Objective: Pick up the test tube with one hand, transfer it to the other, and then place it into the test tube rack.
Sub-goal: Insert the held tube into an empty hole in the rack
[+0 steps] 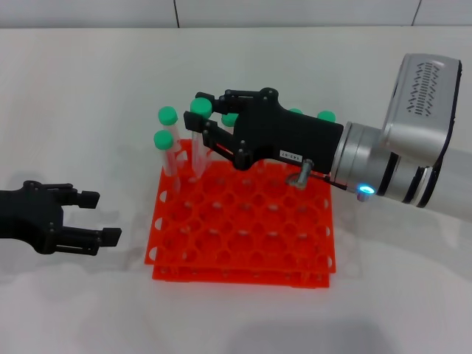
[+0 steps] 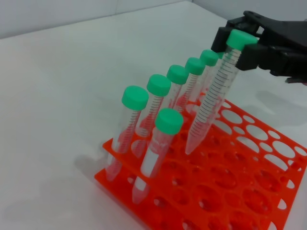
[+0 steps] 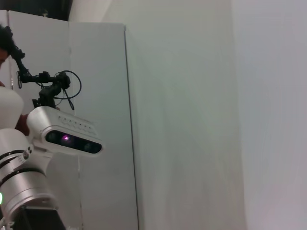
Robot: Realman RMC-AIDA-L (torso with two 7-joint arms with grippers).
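My right gripper (image 1: 204, 120), black with a small white label, is shut on the green cap of a clear test tube (image 1: 198, 156). It holds the tube tilted over the back left of the orange-red rack (image 1: 243, 243). In the left wrist view the right gripper (image 2: 238, 44) grips the tube (image 2: 211, 103) at its cap, and the tube's tip sits at a hole in the rack's (image 2: 240, 191) top tier. My left gripper (image 1: 102, 217) is open and empty, low over the table to the left of the rack.
Several other green-capped tubes (image 2: 159, 85) stand leaning in the rack's back row, and one (image 2: 169, 120) stands in the row in front, close beside the held tube. The right wrist view shows a wall, a robot arm with a camera housing (image 3: 67, 139), and a black jointed mount with a cable.
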